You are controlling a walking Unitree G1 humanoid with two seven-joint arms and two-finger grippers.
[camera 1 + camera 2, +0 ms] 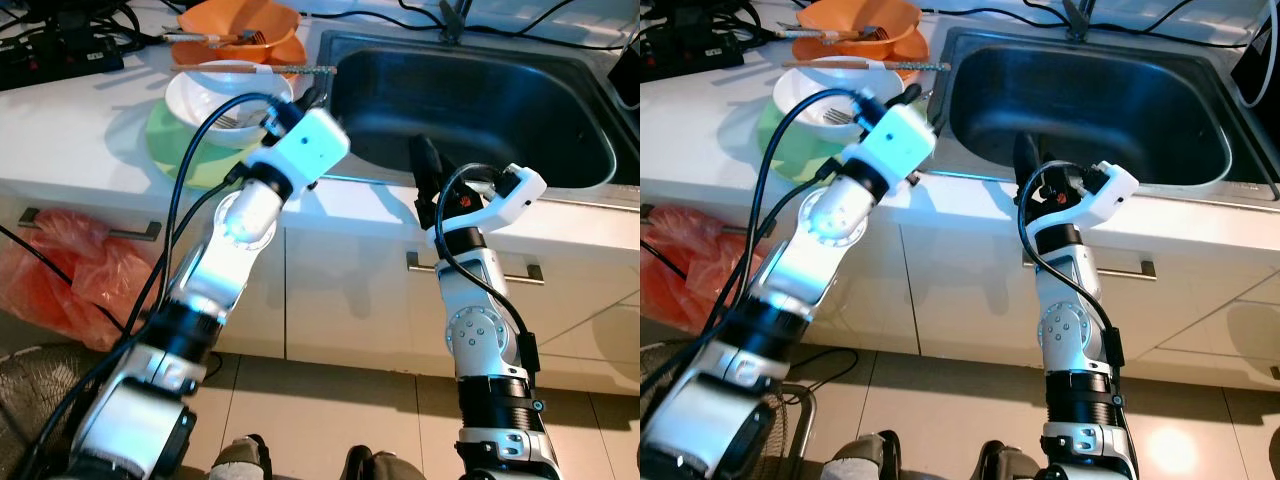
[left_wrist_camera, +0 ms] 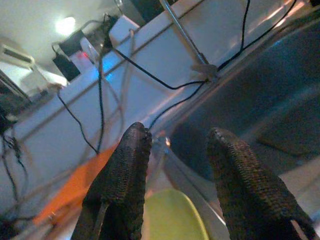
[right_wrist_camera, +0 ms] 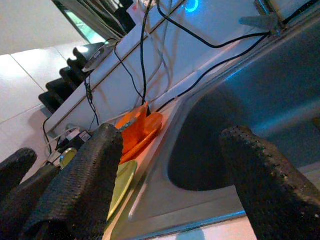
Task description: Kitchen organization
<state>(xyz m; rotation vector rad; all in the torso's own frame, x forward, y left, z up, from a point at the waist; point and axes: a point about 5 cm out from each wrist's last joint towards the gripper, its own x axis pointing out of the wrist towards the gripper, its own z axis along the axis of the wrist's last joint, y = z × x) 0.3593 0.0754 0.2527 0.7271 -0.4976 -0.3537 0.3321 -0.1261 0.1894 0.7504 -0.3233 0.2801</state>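
Note:
A white bowl (image 1: 225, 95) holding a fork sits on a green plate (image 1: 185, 150) on the white counter. Chopsticks (image 1: 255, 68) lie across the bowl's far rim. Behind it are orange dishes (image 1: 240, 28) with another fork. My left gripper (image 1: 312, 98) hovers between the bowl and the left rim of the steel sink (image 1: 480, 100); it is open and empty (image 2: 175, 135). My right gripper (image 1: 422, 160) points over the sink's front edge, open, with nothing between its fingers (image 3: 175, 132).
Black cables and a power strip (image 1: 60, 45) lie along the counter's back. The faucet base (image 1: 450, 20) stands behind the sink. Below are white cabinet doors with bar handles (image 1: 470, 268). A red plastic bag (image 1: 60, 275) hangs from a cabinet handle at left.

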